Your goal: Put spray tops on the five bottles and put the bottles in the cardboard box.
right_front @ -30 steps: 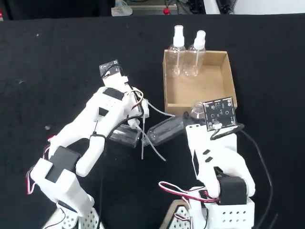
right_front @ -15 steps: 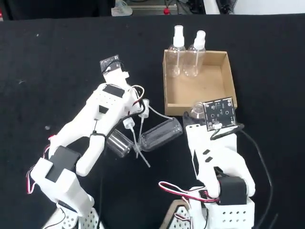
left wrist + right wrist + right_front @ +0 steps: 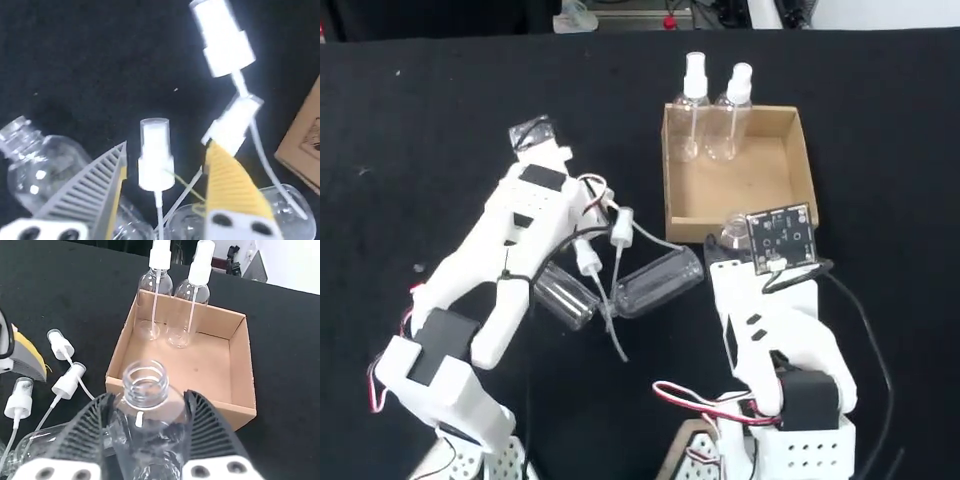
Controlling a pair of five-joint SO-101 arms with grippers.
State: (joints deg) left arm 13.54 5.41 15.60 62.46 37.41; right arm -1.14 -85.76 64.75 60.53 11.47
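My left gripper (image 3: 166, 146) hovers open over the black table, its grey and yellow fingers (image 3: 227, 180) either side of a white spray top (image 3: 156, 155) lying between them, untouched. Two more spray tops (image 3: 222, 37) (image 3: 232, 125) lie just beyond. Two capless clear bottles (image 3: 563, 297) (image 3: 658, 280) lie on their sides under that arm. My right gripper (image 3: 145, 402) is shut on an upright capless bottle (image 3: 145, 385) just in front of the cardboard box (image 3: 805, 170). Two bottles with spray tops (image 3: 692, 115) (image 3: 730, 120) stand against the box's far wall.
The spray tops' long thin tubes (image 3: 615, 335) trail across the table between the arms, over the lying bottles. The box's near wall (image 3: 165, 397) stands right behind the held bottle. Black table stretches left of the left arm (image 3: 500, 250).
The left arm has risen slightly, its gripper opening wider. The larger lying bottle rolled slightly left. The right arm has kept still.
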